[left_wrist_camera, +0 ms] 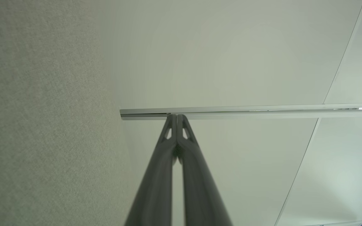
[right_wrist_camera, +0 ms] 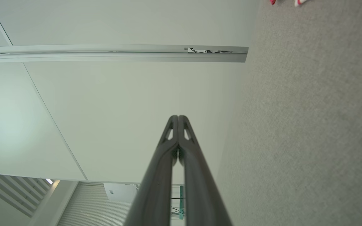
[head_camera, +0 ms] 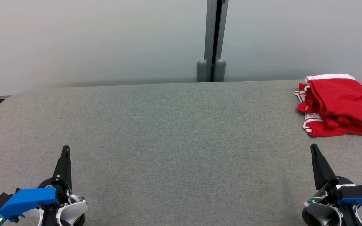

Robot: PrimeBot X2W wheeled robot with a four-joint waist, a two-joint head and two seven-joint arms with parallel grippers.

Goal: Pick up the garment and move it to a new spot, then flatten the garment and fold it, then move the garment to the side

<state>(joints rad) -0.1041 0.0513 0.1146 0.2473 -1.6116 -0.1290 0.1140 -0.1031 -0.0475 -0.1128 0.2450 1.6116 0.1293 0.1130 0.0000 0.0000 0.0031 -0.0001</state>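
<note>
A red garment [head_camera: 341, 105] with white trim lies bunched at the far right of the grey felt table [head_camera: 174, 131], partly cut off by the head view's right edge. A red and white scrap of the garment [right_wrist_camera: 298, 2] shows at the top of the right wrist view. My left gripper [head_camera: 65, 149] hovers over the table's front left, shut and empty; its fingertips [left_wrist_camera: 172, 118] press together. My right gripper [head_camera: 313, 147] sits at the front right, a short way in front of the garment, also shut and empty, fingertips [right_wrist_camera: 182, 119] touching.
A pale wall stands behind the table, with a grey vertical post [head_camera: 214, 40] at its middle. The table's left corner is rounded [head_camera: 8, 97].
</note>
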